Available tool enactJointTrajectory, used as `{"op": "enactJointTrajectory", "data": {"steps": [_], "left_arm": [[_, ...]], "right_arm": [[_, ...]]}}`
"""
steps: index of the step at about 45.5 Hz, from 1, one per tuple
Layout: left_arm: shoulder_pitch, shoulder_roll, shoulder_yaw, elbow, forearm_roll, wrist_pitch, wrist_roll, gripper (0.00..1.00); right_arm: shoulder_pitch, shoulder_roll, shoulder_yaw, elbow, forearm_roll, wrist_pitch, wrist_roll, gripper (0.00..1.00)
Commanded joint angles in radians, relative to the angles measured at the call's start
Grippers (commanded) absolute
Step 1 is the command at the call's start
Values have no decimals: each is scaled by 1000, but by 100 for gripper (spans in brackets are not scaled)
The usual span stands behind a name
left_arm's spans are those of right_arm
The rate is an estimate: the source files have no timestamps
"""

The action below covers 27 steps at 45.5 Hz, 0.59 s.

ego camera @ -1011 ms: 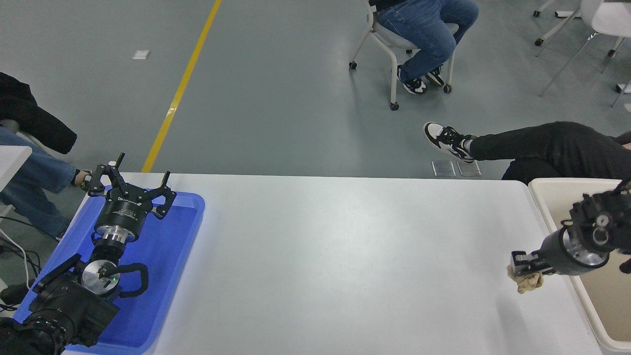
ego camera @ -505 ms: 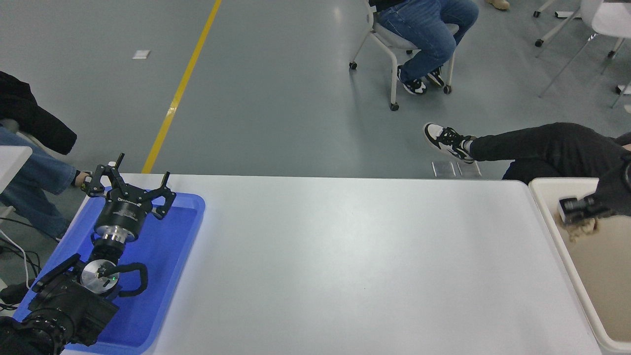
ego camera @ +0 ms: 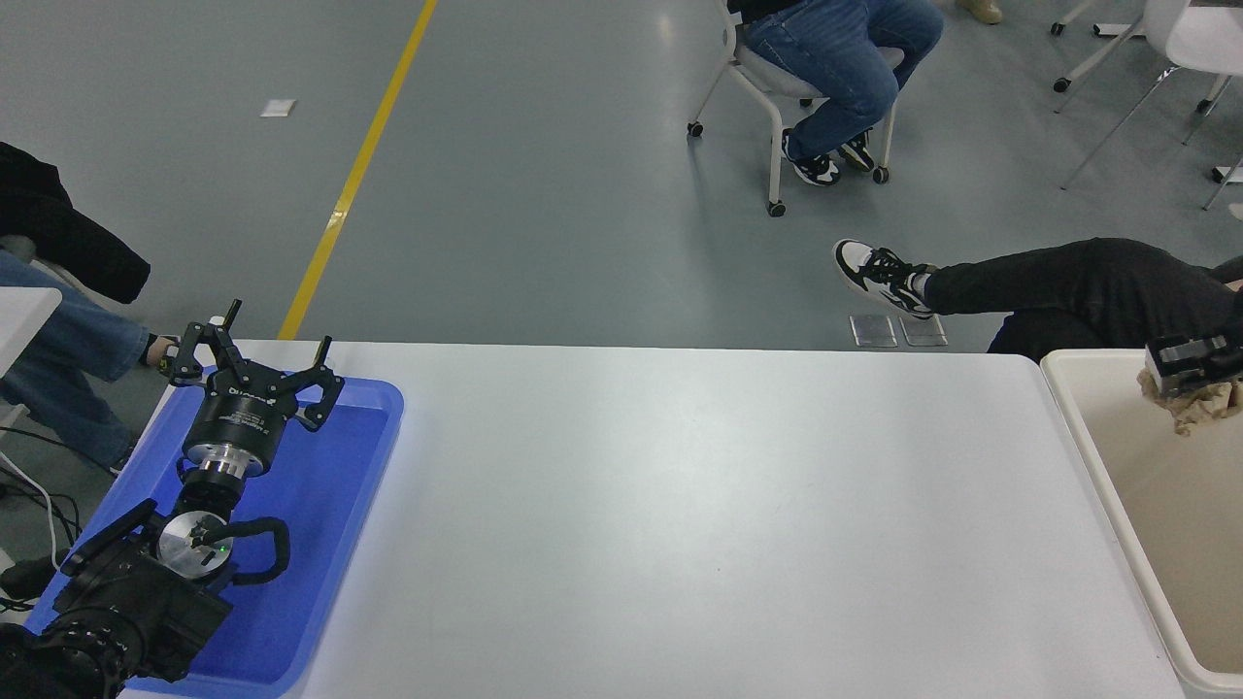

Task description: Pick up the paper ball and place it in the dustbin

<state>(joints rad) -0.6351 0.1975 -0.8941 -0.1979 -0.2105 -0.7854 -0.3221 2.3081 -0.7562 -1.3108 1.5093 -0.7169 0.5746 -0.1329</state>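
Note:
The tan crumpled paper ball [ego camera: 1202, 406] hangs over the far part of the beige dustbin [ego camera: 1088, 427] at the right edge of the head view. My right gripper [ego camera: 1180, 361] is shut on the ball, with only its fingertips showing at the picture's edge; the rest of that arm is out of frame. My left gripper [ego camera: 254, 364] stands open above the blue tray [ego camera: 335, 505] at the lower left, holding nothing.
The white table [ego camera: 680, 515] spans the middle. The dustbin stands off the table's right end. People sit beyond the far edge: legs in black trousers [ego camera: 1049, 286] near the bin, one on a chair [ego camera: 806, 87], another at the left [ego camera: 58, 340].
My right gripper has carried the paper ball from the table's right edge up and over the dustbin, moving right and away from the camera. The left arm has stayed still.

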Motion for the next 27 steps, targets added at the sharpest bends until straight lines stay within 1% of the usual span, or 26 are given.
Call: {"op": "enactJointTrajectory", "data": {"steps": [1, 9, 13, 17, 27], "left_arm": [[0, 0, 0, 0, 0, 0, 0, 100], [0, 0, 0, 0, -1, 0, 0, 100], [0, 0, 0, 0, -1, 0, -2, 100], [0, 0, 0, 0, -1, 0, -2, 100], [0, 0, 0, 3, -1, 0, -2, 100]], "right_arm": [[-30, -29, -42, -78, -10, -4, 2, 0], [-163, -80, -12, -280, -22, -4, 13, 0], [-272, -114, 51, -408, -24, -5, 18, 0], [-419, -143, 200, -549, -42, -5, 30, 0], [-766, -147, 559, -823, -118, -24, 30, 0]]}}
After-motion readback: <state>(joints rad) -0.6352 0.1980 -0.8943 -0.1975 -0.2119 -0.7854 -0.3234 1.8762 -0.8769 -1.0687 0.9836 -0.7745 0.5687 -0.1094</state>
